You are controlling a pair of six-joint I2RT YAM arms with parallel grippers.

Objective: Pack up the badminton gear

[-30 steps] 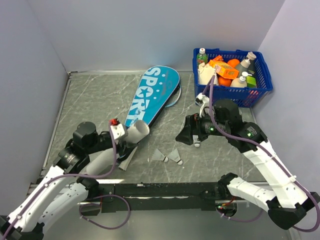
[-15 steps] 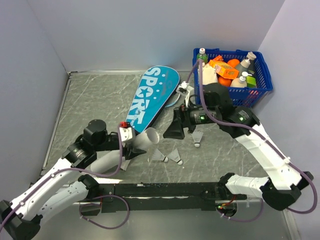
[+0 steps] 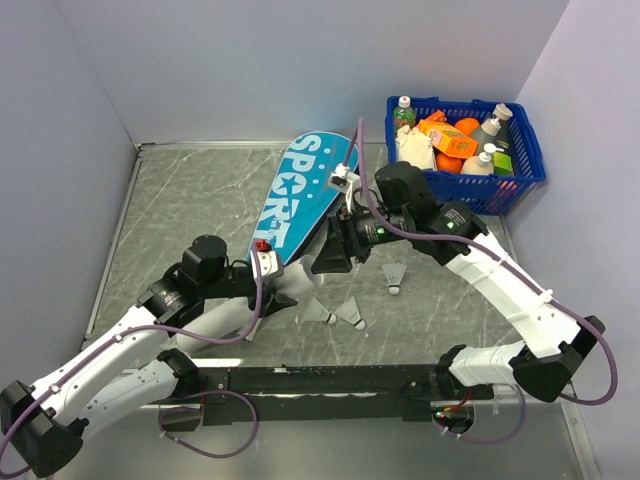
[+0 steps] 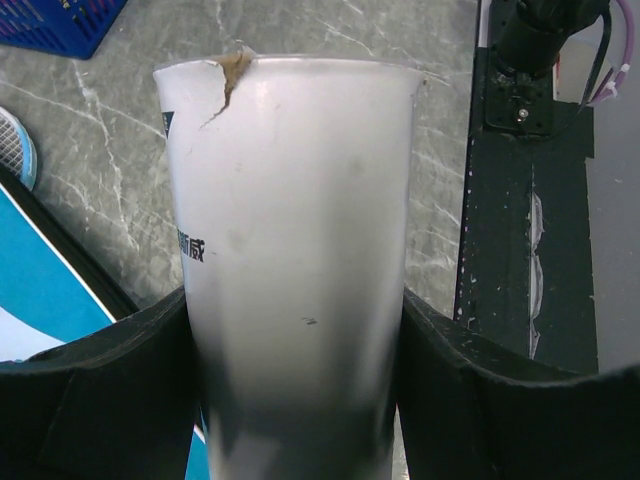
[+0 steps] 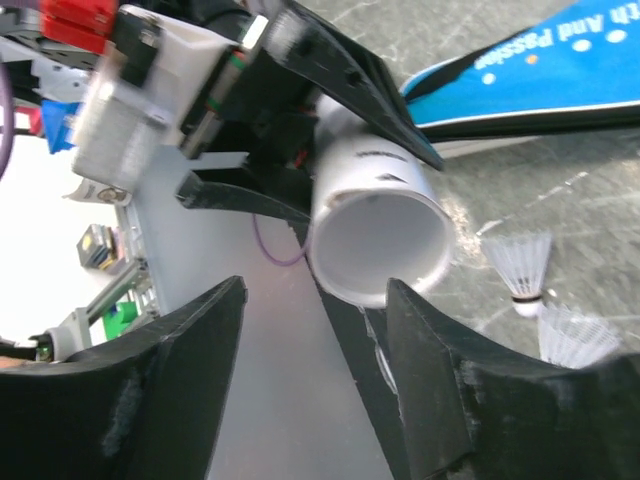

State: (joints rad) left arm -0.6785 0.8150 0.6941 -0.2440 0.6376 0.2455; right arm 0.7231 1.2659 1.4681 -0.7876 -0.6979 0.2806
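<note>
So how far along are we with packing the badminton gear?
Done: nothing looks packed yet. In hand: the left claw grips the tube, its open mouth facing the open, empty right claw. Still to do: three shuttlecocks lie loose on the table, and a racket pokes out beside the bag, so tubing the shuttlecocks and bagging the gear remain.

The grey marbled desk (image 3: 190,200) carries a blue racket-shaped bag (image 3: 300,190) lettered SPORT, lying flat toward the far side, and a blue mesh basket (image 3: 500,192) in the far right corner. Nearer the front lie a lone shuttlecock (image 3: 395,277) and, to its left, two more shuttlecocks (image 3: 320,312) side by side.
</note>
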